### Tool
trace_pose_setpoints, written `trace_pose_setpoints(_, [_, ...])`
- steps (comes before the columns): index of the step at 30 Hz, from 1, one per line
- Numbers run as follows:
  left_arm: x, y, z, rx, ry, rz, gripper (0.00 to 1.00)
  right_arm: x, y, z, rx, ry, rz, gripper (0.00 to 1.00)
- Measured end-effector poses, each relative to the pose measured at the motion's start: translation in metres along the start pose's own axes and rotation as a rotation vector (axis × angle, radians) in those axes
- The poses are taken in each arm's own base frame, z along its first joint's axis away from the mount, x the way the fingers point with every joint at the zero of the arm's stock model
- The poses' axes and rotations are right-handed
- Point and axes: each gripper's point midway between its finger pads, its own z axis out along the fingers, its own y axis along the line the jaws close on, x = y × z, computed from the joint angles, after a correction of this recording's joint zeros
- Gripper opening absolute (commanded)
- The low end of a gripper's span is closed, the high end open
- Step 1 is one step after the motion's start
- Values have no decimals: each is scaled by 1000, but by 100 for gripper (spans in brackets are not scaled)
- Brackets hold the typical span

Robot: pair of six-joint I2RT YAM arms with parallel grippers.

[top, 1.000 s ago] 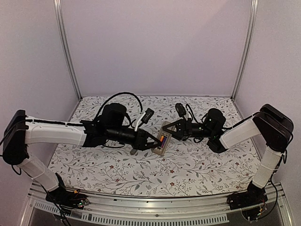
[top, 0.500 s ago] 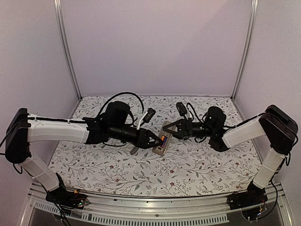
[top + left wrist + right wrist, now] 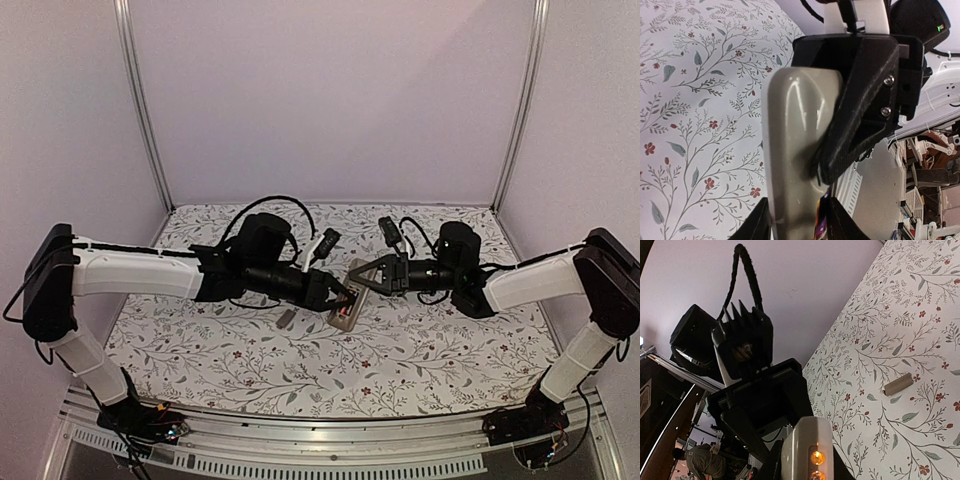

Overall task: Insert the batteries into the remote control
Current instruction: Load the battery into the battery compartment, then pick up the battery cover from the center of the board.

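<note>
Two robot arms meet over the middle of a flower-patterned table (image 3: 420, 350), with a remote (image 3: 345, 312) between them. The right gripper (image 3: 360, 272), reaching in from the right, is clenched on the remote's far end. The left wrist camera shows one of its black fingers (image 3: 860, 100) pressed across the glossy beige back. The remote is held up in the air, well clear of the table.

The left gripper (image 3: 338, 292) comes in from the left at the remote's near half. Its fingers (image 3: 757, 225) stand on either side of the handset, and an orange-red battery (image 3: 821, 227) shows between the remote and the finger on the other side. Whether these fingers are squeezing the battery or only bracketing it cannot be told.

A small flat tan cover (image 3: 286, 318) lies on the table just to the near left of the remote, under the left wrist, with neither gripper touching it.
</note>
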Motion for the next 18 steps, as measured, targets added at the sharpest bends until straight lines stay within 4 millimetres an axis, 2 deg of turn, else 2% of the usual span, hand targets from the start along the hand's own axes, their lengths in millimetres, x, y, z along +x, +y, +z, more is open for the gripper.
trace_pose_setpoints(2, [1,1,0,-14,4,4,32,0,-1,0,10,-2,-3,3])
trace_pose_setpoints(4, [0,1,0,-30,11,17,35,0,-1,-1,13,-2,-8,3])
trace_pose_setpoints(7, [-3,2,-1,-67,16,53,56,-3,0,-3,15,-11,-20,3])
trace_pose_setpoints(10, [-5,8,-3,-113,22,75,67,-9,-2,-7,24,-25,-18,2])
trace_pose_setpoints(15, [-6,31,-21,-215,39,100,68,-16,-14,-19,58,-59,3,2])
trace_pose_setpoints(18, [-8,58,-42,-328,41,79,67,-18,-24,-30,87,-80,19,2])
